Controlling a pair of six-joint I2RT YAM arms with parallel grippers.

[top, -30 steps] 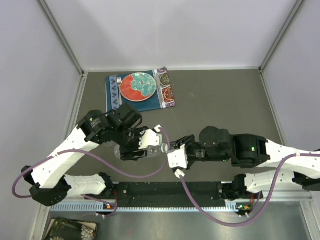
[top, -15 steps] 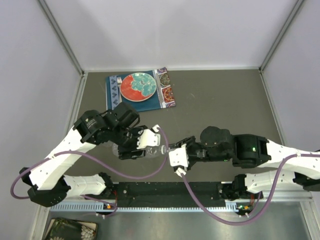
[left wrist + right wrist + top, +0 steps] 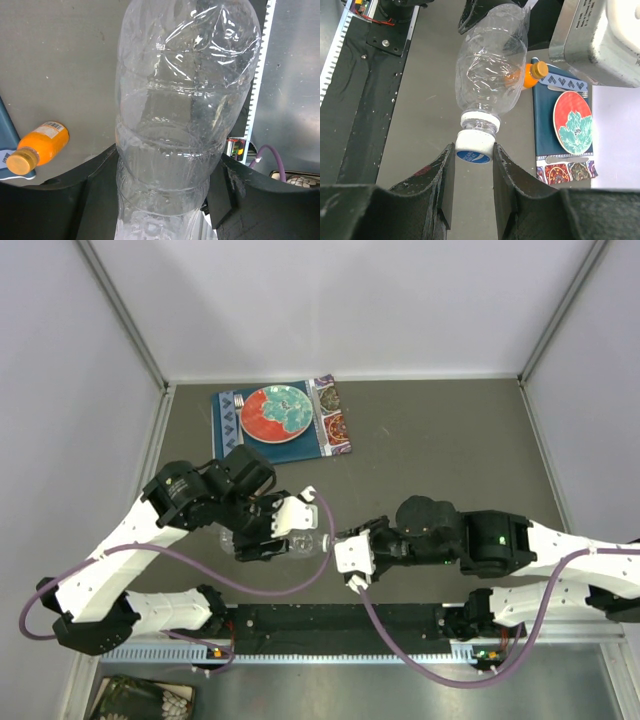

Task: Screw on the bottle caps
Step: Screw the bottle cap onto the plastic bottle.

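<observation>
A clear plastic bottle [image 3: 490, 65] is held sideways between the two arms, over the near middle of the desk [image 3: 440, 450]. Its mouth is turned toward the right arm. A white cap [image 3: 474, 148] with a blue printed top is seated on that mouth, just against the white neck ring (whether it is threaded fully home cannot be told).

The cap is pinched from both sides by the right gripper [image 3: 473, 156], with a black finger pressed against each flank. The bottle's crumpled body is clamped by the left gripper [image 3: 167, 192], whose two black fingers are closed on the lower, narrower part of the body. In the top view the bottle [image 3: 300, 540] is seen as a pale shape running from the left gripper [image 3: 270, 530] to the right gripper [image 3: 348, 543].

An orange bottle [image 3: 42, 145] is seen lying on its side on the desk beyond the clear one. It is already topped by an orange cap [image 3: 21, 161], and its capped end lies at the edge of a blue placemat [image 3: 545, 120]. A red-and-teal patterned plate [image 3: 277, 412] is set on that placemat [image 3: 230, 425], at the far left of the desk.
</observation>
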